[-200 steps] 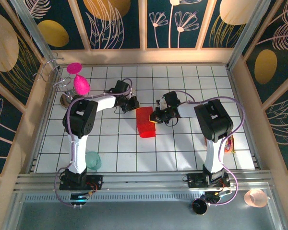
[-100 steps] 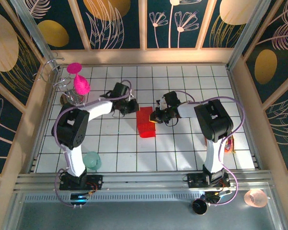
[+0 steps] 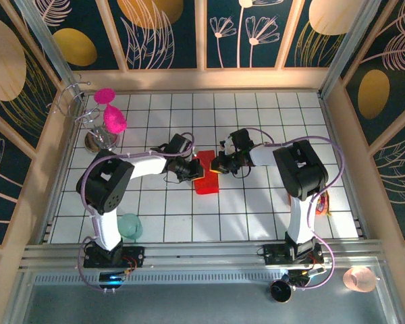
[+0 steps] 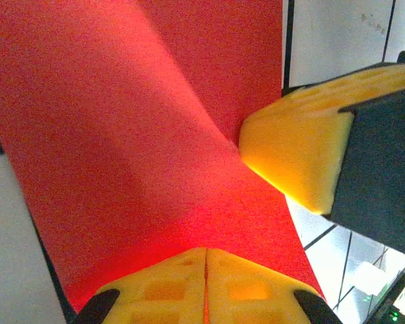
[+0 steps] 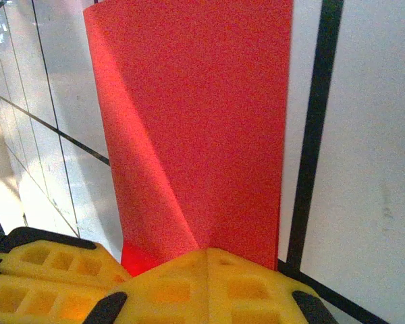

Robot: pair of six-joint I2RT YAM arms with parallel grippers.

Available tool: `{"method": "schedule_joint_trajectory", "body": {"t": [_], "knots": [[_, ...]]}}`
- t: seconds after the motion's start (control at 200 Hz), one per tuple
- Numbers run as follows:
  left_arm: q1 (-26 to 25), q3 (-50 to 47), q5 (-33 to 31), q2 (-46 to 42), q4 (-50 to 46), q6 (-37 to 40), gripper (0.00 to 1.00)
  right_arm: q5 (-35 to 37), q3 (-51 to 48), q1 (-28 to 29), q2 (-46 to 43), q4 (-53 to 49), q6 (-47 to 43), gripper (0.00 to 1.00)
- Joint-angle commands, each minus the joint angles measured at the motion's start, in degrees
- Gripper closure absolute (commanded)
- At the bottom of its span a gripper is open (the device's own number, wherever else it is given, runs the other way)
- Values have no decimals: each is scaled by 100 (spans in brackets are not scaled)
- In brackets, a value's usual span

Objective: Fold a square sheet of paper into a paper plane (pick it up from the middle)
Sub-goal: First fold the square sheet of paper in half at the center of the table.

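Both the left hand (image 3: 192, 168) and right hand (image 3: 218, 164) pinch the red paper (image 3: 206, 181) — long axis near-to-far.

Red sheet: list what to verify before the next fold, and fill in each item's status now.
1. Left jaws shut on the red sheet: ok, paper runs out from between them.
2. Right jaws shut on the same sheet: ok in the right wrist view.
3. Both grips close together near the middle of the sheet: ok.
4. Sheet doubled over with edges matched: cannot tell; it curves and no sharp crease shows.
5. Paper free of tears: ok where visible.
6. Magenta goblets apart from the sheet: ok.
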Motion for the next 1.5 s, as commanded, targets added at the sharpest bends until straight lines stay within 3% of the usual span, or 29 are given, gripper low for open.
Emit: {"method": "schedule_joint_trajectory", "body": {"t": [0.0, 0.43, 0.606, 0.846, 0.996, 1.141, 1.291, 1.492], "knots": [[-17, 117, -96, 174, -263, 168, 92, 2527, -726, -110, 1093, -1048, -249, 100], [-13, -428, -220, 43, -391, 431, 91, 2589, -710, -119, 1103, -1085, -267, 100], [-17, -1125, -84, -256, -237, 252, 91, 2598, -695, -128, 1154, -1072, -267, 100], [-48, -1647, -482, -703, -517, 176, 91, 2589, -687, -135, 1209, -1038, -248, 100], [-49, -1510, -829, -964, -917, 330, 91, 2563, -697, -137, 1189, -1008, -241, 100], [-55, -1137, -532, -1242, -261, 98, 92, 2572, -707, -137, 1171, -1004, -232, 100], [-81, -836, -59, -823, 427, -164, 92, 2554, -728, -137, 1142, -975, -197, 100], [-93, -704, -358, -678, 285, -168, 92, 2530, -756, -137, 1121, -931, -152, 100]]}}
